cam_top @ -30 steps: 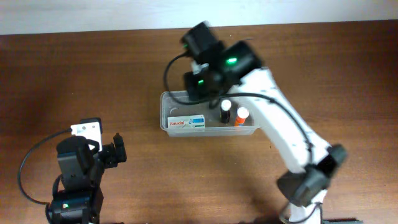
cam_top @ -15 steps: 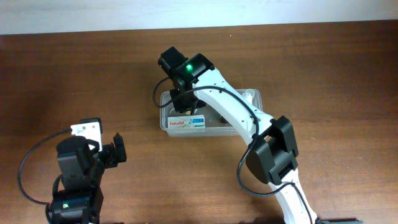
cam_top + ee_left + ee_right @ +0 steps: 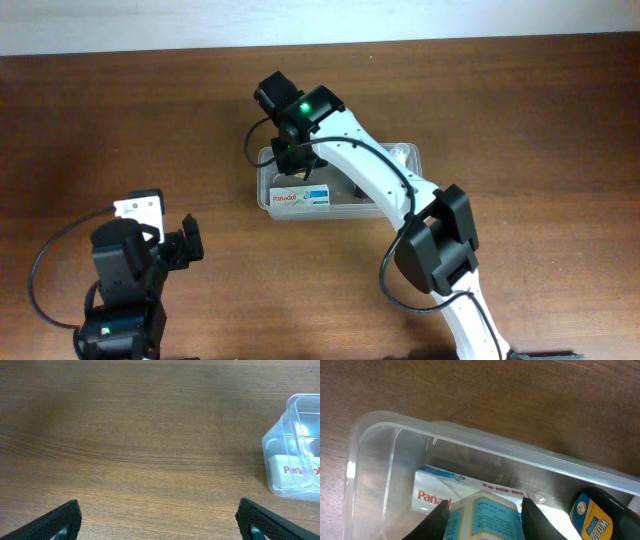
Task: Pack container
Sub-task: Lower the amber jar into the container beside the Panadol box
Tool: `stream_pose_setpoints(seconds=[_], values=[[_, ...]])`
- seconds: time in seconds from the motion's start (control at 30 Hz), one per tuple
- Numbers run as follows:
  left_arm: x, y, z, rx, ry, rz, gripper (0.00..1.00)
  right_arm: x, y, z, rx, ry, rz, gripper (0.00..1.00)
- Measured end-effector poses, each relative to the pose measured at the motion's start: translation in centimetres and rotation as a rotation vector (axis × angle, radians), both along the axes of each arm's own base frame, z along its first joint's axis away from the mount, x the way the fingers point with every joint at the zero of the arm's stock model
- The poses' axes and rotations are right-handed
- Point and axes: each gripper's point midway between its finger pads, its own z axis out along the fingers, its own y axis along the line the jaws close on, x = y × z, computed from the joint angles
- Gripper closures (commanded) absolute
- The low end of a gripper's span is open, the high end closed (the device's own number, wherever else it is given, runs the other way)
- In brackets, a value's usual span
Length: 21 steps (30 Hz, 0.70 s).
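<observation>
The clear plastic container (image 3: 265,172) sits mid-table and shows in the left wrist view (image 3: 295,415) and the right wrist view (image 3: 485,442). A white Panadol box (image 3: 300,197) lies in its left end (image 3: 432,492). My right gripper (image 3: 290,158) hangs over that end, shut on a white bottle with a blue label (image 3: 482,515), held just above the box. A dark bottle with a blue-yellow label (image 3: 592,515) is inside to the right. My left gripper (image 3: 160,525) is open and empty over bare wood, left of the container.
The right arm (image 3: 380,190) crosses over the container and hides most of its contents from above. The left arm's base (image 3: 125,270) sits at the front left. The brown wooden table (image 3: 520,120) ends at a white wall at the back.
My right arm has come down over the container's left end, and now covers the small bottles inside. The left arm has not moved.
</observation>
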Motion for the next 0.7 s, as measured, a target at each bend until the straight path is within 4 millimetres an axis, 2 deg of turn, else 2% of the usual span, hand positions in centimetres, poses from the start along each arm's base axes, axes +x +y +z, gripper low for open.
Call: stream_pose_setpoints(seconds=[0.47,0.7], values=[[0.0,0.0,0.0,0.000,0.000,0.000,0.00,0.0,0.0,-3.1,-0.033,0.045,-0.006,0.65],[0.0,0.0,0.0,0.000,0.000,0.000,0.01,0.6,0.5,-3.7,-0.020,0.029,-0.007,0.66]])
